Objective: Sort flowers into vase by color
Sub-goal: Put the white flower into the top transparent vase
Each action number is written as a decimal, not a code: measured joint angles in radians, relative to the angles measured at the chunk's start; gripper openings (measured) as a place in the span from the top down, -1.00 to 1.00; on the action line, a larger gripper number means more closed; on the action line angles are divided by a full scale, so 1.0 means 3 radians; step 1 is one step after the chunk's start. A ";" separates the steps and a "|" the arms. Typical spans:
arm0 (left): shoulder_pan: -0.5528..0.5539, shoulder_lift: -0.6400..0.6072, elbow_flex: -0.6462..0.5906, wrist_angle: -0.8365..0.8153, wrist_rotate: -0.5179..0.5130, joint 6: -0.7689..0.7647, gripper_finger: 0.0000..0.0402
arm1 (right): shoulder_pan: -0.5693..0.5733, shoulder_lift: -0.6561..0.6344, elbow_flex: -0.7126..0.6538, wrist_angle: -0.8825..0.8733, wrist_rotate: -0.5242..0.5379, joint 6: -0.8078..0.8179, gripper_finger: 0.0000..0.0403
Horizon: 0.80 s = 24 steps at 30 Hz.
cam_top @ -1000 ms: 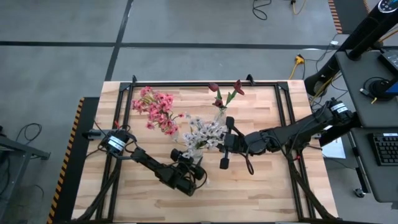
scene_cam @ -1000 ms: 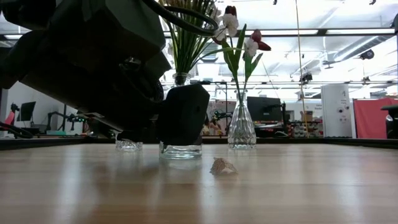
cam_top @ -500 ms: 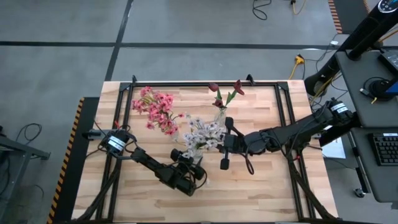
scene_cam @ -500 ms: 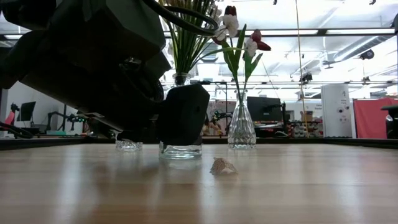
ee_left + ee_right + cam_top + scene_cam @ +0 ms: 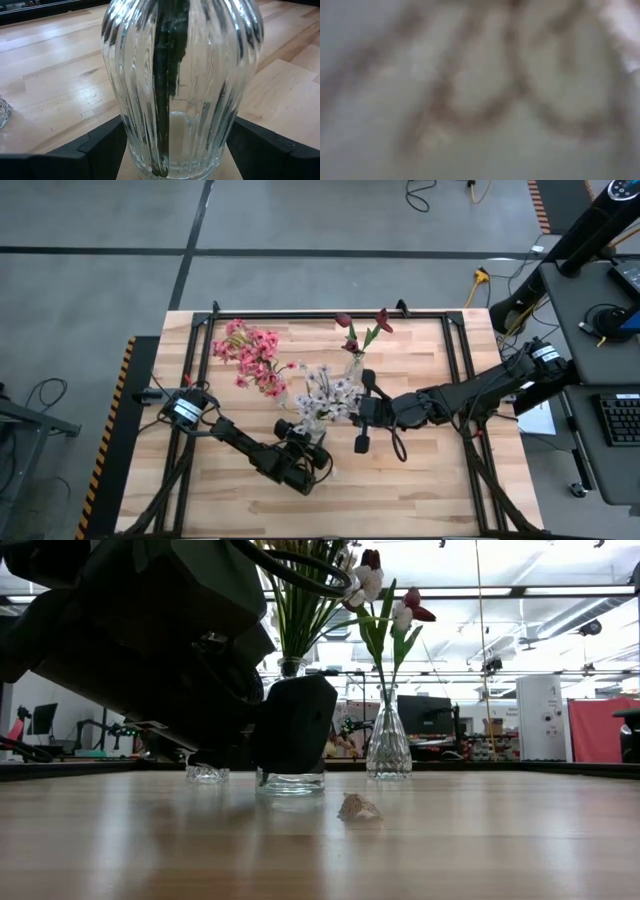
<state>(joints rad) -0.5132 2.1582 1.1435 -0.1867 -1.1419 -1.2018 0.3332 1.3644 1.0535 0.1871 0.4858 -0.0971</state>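
The ribbed clear glass vase [image 5: 175, 85] holding the white-lilac blossom stems [image 5: 325, 392] stands near the middle of the light wooden surface [image 5: 420, 480] and serves as the landmark here. The left hand [image 5: 302, 442] sits on the near side of this vase, low at its base, with one dark finger [image 5: 100, 147] on either side of the glass; the fingers press the vase wall, so the hand is closed on the vase. Dark green stalks [image 5: 167, 85] run straight down inside the glass to its bottom.

The right hand [image 5: 362, 412] lies just to the right of the vase, level with the white-lilac blossoms, which are right beside its fingers. Its fingers are spread, one pointing toward the far edge and one toward the near edge; its wrist view is too blurred to show whether they touch a stem.

Behind the vase stands a slim clear glass vase [image 5: 388, 745] with dark red tulip-like blooms [image 5: 362, 328]. To the left of the ribbed vase, a cluster of pink blossoms [image 5: 250, 358] rises above a third glass base [image 5: 206, 773]. A small pale fallen scrap [image 5: 358, 807] lies on the surface in front of the ribbed vase.
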 joint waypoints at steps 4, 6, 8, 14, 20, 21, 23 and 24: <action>0.0003 0.0000 0.0000 0.0001 0.0001 0.0000 -0.48 | -0.0001 0.0001 0.0000 -0.0010 -0.0054 -0.0002 0.94; 0.0006 0.0000 0.0000 0.0003 0.0001 0.0000 -0.48 | -0.0001 0.0001 -0.0006 -0.0010 -0.0058 -0.0001 0.94; 0.0006 0.0000 0.0000 0.0006 0.0001 0.0001 -0.48 | -0.0001 0.0001 -0.0018 -0.0009 -0.0060 0.0000 0.94; 0.0010 0.0000 0.0000 0.0010 0.0001 0.0001 -0.48 | -0.0002 0.0043 -0.0041 0.0003 -0.0068 0.0015 0.94; 0.0010 0.0000 0.0000 0.0019 0.0001 0.0020 -0.48 | -0.0029 0.0202 -0.0041 0.0062 -0.0076 0.0011 0.94; 0.0010 0.0000 0.0000 0.0021 0.0001 0.0027 -0.48 | -0.0029 0.0211 -0.0041 0.0071 -0.0076 0.0008 0.94; 0.0010 0.0000 0.0000 0.0023 0.0001 0.0029 -0.48 | -0.0029 0.0212 -0.0042 0.0074 -0.0076 0.0006 0.94; 0.0010 0.0000 0.0000 0.0024 0.0001 0.0031 -0.48 | -0.0029 0.0212 -0.0042 0.0081 -0.0076 0.0005 0.94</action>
<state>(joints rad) -0.5102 2.1582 1.1435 -0.1795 -1.1416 -1.1927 0.3244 1.4281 1.0409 0.2114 0.4629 -0.0956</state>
